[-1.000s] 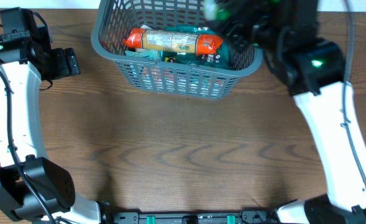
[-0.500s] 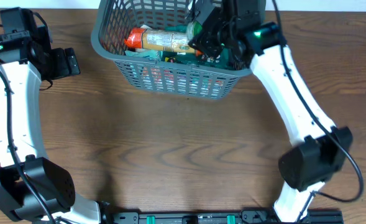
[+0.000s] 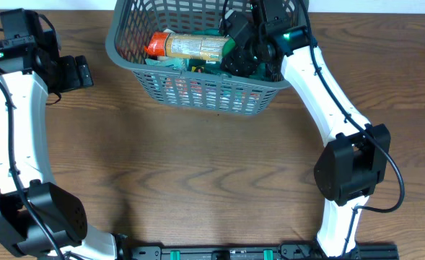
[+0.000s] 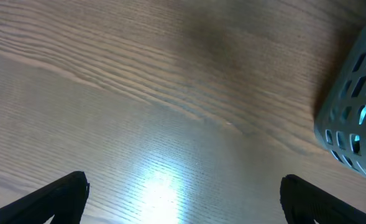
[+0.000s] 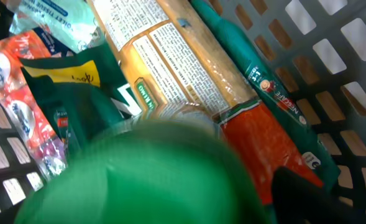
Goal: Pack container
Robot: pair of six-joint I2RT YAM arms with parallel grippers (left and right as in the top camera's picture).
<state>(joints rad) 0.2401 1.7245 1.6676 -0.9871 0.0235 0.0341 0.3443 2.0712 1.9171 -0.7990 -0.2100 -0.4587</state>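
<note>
The container (image 3: 205,90), a dark grey lattice basket, stands at the table's far edge. Its corner shows in the left wrist view (image 4: 356,118). Inside lies a long tan packet with orange ends (image 3: 190,47), on top of green and teal packets. My right gripper (image 3: 242,49) is down inside the container, shut on a green-lidded jar (image 5: 151,177) that fills the space between its jaws. The tan packet (image 5: 183,74) lies just beyond it. My left gripper (image 3: 82,72) is wide open and empty (image 4: 183,205), above bare table to the left of the container.
An orange-and-white packet (image 5: 36,112) and a pale teal packet (image 5: 52,15) lie against the container's lattice wall (image 5: 338,56). The wooden table (image 3: 198,180) stretches in front of the container.
My right arm has swung left and lowered into the container with the green-lidded jar. The left arm has not moved.
</note>
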